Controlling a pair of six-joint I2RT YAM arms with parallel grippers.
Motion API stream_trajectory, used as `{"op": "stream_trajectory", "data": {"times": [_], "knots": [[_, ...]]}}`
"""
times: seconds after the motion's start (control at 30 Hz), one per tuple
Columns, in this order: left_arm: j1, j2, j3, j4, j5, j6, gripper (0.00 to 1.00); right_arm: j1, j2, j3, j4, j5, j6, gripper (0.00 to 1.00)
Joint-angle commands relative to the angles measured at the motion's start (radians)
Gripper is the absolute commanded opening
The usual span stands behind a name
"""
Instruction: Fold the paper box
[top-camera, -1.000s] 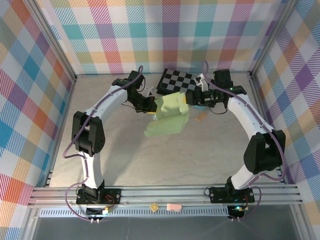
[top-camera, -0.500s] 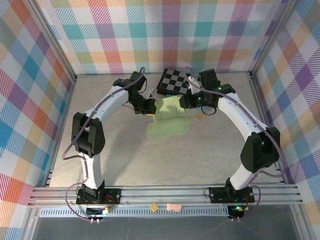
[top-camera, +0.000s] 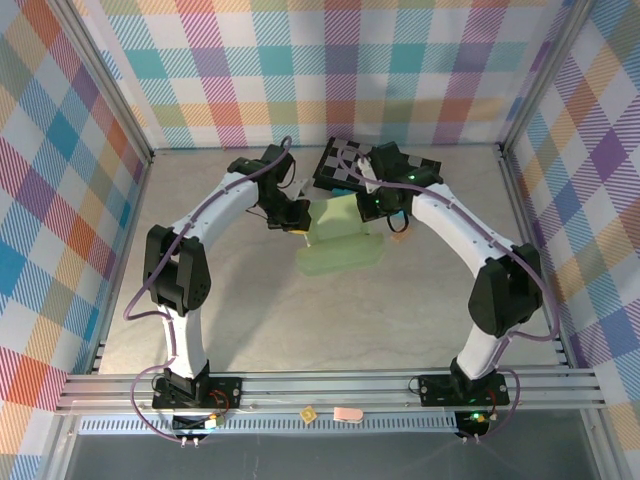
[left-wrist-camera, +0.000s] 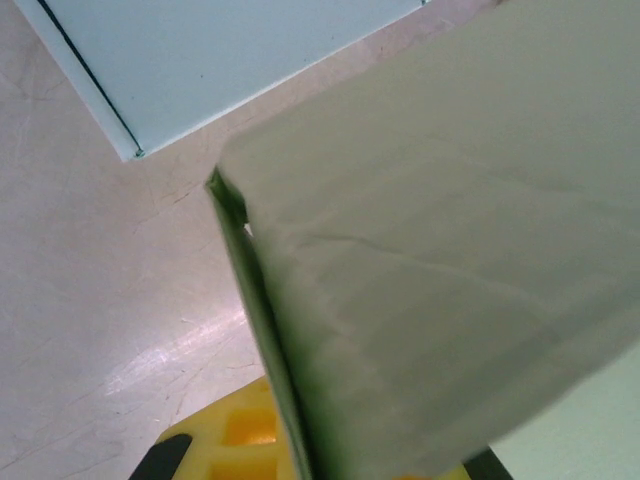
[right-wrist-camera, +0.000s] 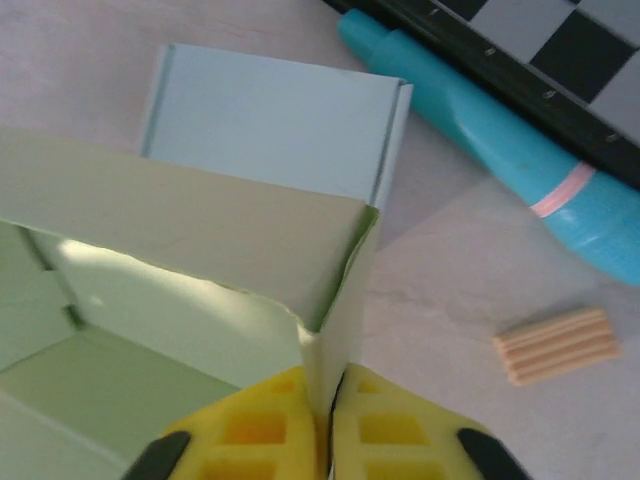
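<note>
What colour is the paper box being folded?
The paper box is pale green, shown best in the right wrist view.

One paper box (top-camera: 342, 240), one checkerboard (top-camera: 335, 162), one marker (right-wrist-camera: 480, 150)

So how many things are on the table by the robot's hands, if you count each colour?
Green paper box: 1
Pale blue folded card: 1
Teal pen: 1
Tan ridged stick: 1
Black-and-white checkered board: 1
Total: 5
</note>
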Motion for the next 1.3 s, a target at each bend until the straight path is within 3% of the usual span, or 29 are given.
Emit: {"op": "stream_trajectory", "data": {"times": [0.0, 0.13, 0.17, 0.43, 0.9, 1.1, 1.23, 1.27], "knots": [[-0.042, -0.051, 0.047, 0.008, 0.064, 0.006, 0.0, 0.062, 0.037, 0.047, -0.045, 0.171, 0.049, 0.0], [-0.045, -0.05, 0.051, 0.006, 0.06, 0.002, 0.0, 0.091, 0.044, 0.058, -0.064, 0.284, 0.082, 0.02], [-0.045, -0.05, 0.051, 0.005, 0.06, 0.002, 0.0, 0.092, 0.046, 0.061, -0.065, 0.286, 0.086, 0.1], [-0.05, -0.05, 0.052, 0.004, 0.059, 0.002, 0.0, 0.092, 0.085, 0.11, -0.074, 0.289, 0.076, 0.2], [-0.055, -0.045, 0.062, -0.007, 0.059, 0.004, 0.0, 0.092, 0.143, 0.183, -0.143, 0.394, 0.097, 0.21], [-0.062, -0.043, 0.065, -0.008, 0.057, 0.002, 0.0, 0.106, 0.144, 0.191, -0.144, 0.464, 0.092, 0.01], [-0.064, -0.038, 0.065, -0.007, 0.057, 0.001, 0.0, 0.116, 0.152, 0.211, -0.163, 0.519, 0.094, 0.01], [-0.065, -0.039, 0.067, -0.007, 0.057, 0.002, 0.0, 0.115, 0.152, 0.211, -0.161, 0.521, 0.097, 0.06]]}}
